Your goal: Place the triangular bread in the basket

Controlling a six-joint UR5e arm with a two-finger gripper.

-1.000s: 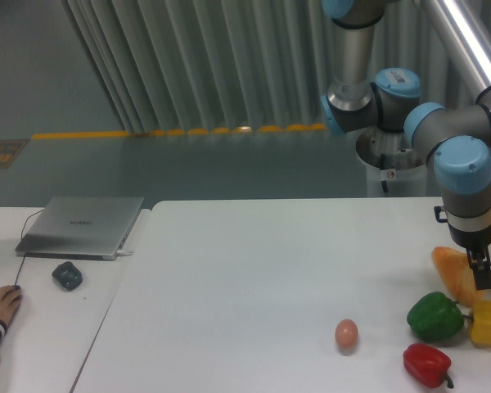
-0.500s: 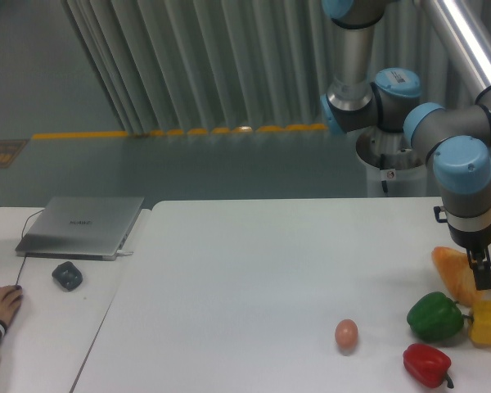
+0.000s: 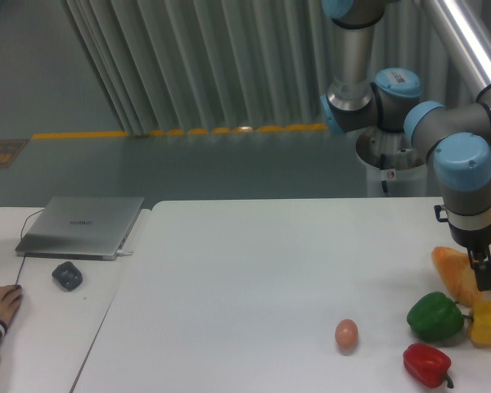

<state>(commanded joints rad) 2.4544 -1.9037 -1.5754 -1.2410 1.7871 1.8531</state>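
Bread, triangular and golden-orange [image 3: 453, 270], lies near the right edge of the white desk [image 3: 254, 278], just behind a green bell pepper [image 3: 434, 317] and a yellow one [image 3: 490, 320]. The gripper [image 3: 482, 278] is well above the desk near its right side; whether the jaws grip the bread cannot be told. A brown egg [image 3: 346, 333] sits well left of the peppers.

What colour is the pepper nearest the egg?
Green. The pepper sits right of the egg, clear in the fixed camera view.
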